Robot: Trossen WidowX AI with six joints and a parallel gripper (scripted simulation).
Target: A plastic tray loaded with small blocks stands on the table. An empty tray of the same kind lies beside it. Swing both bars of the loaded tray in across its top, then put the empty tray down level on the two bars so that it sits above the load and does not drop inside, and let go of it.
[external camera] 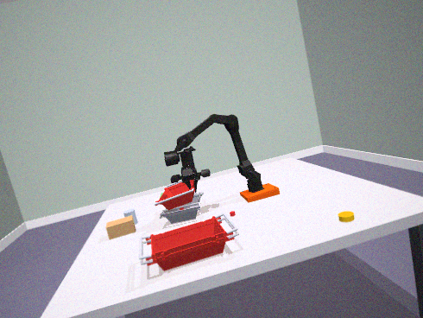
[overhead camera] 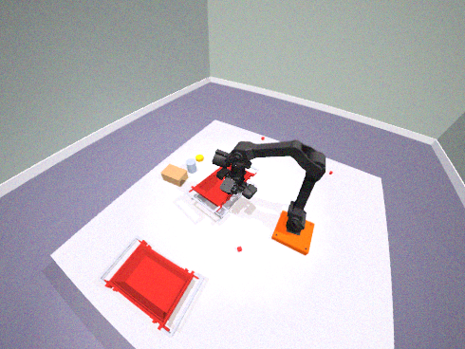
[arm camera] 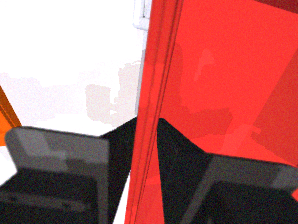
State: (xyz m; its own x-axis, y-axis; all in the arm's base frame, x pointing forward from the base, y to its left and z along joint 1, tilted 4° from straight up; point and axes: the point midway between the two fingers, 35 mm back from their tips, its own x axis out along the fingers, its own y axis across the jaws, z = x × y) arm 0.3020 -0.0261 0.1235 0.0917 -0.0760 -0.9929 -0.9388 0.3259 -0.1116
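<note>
My gripper (overhead camera: 235,189) (external camera: 192,187) (arm camera: 150,121) is shut on the side rim of a red tray (overhead camera: 210,188) (external camera: 176,200) (arm camera: 225,65). That tray is empty where the wrist view shows it. It hangs tilted over a grey see-through tray (overhead camera: 230,205) (external camera: 183,215). Its low side is close above the grey tray's rim; I cannot tell if they touch. A small red piece (external camera: 181,208) shows at the grey tray's top. The rest of its load and how its two wire bars lie are mostly hidden.
Another red tray (overhead camera: 157,280) (external camera: 190,255) stands in front, its bars out over its ends. A tan box (overhead camera: 175,174) (external camera: 121,227) and a pale blue cylinder (overhead camera: 191,166) (external camera: 129,215) stand beside the grey tray. A small red cube (overhead camera: 239,248) (external camera: 232,213) lies near the orange base (overhead camera: 280,234) (external camera: 263,193).
</note>
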